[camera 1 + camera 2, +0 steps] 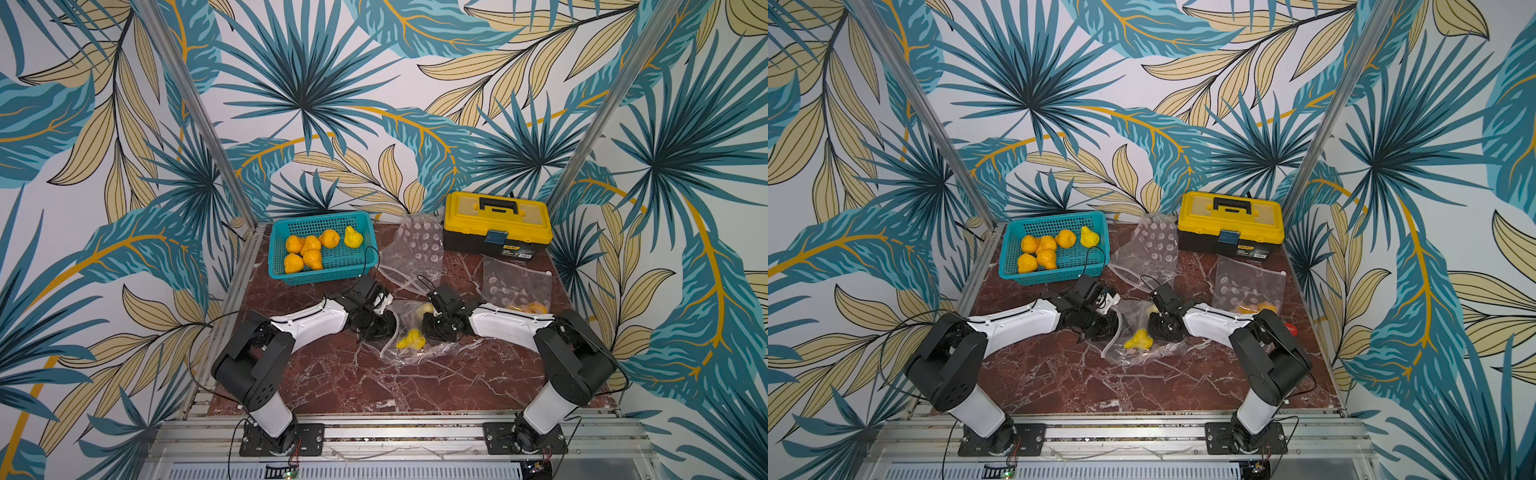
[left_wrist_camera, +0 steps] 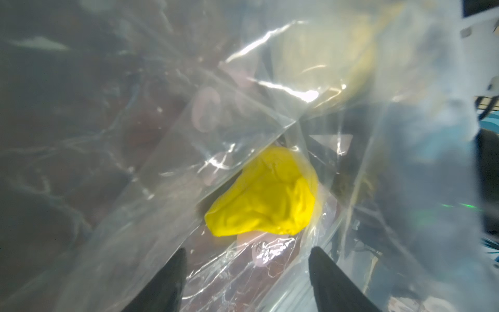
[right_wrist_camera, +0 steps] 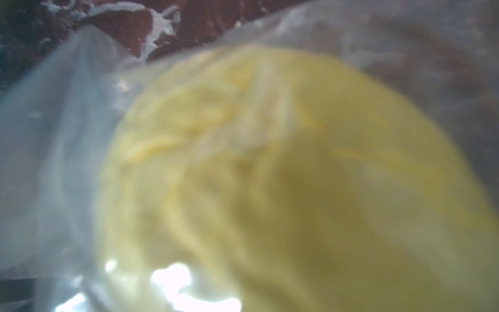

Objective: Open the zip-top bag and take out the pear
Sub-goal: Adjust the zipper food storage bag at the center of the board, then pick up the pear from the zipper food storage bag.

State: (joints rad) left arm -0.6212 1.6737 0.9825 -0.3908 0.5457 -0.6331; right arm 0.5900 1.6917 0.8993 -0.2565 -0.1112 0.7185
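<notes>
Left tool (image 2: 247, 281) spread apart, empty, aimed at pear (image 2: 266, 195) straight ahead inside zip-top bag (image 1: 399, 320); right tool state indeterminate.

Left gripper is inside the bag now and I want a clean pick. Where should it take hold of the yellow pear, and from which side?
Judging by the left wrist view, grip the yellow pear across its broad, rounded body, coming straight ahead through the zip-top bag mouth. The left gripper is open, its fingers already pointing at the pear, which lies on its side. The tapered end looks too narrow to hold securely.
</notes>
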